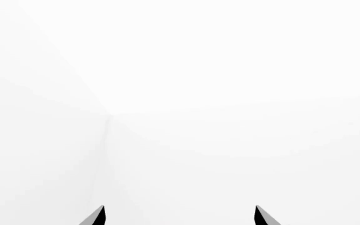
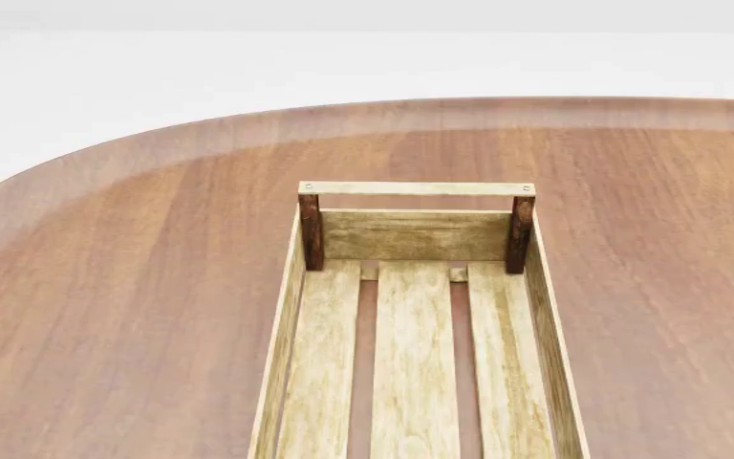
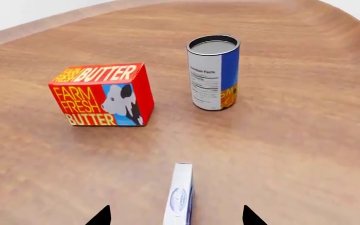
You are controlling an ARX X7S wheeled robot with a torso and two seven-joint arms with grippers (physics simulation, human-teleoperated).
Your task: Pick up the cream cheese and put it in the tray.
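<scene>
while cream cheese (image 3: 181,199) stands on edge between them, right jaws spread wide, not touching; left jaws apart, empty.

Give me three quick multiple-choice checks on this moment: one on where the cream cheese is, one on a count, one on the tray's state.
1. Where does the cream cheese stand in the right wrist view?
A. Inside the tray
B. On the table, between the right gripper fingertips' line
C. On top of the butter box

2. How many items stand on the table in that view?
A. Three
B. Two
C. Five

3. What is in the tray as far as the head view shows?
A. The can
B. The butter box
C. Nothing

Answers:
1. B: it stands on edge on the wood, centred between the two dark tips.
2. A: butter box, can and cream cheese.
3. C: only bare slats show.
</scene>
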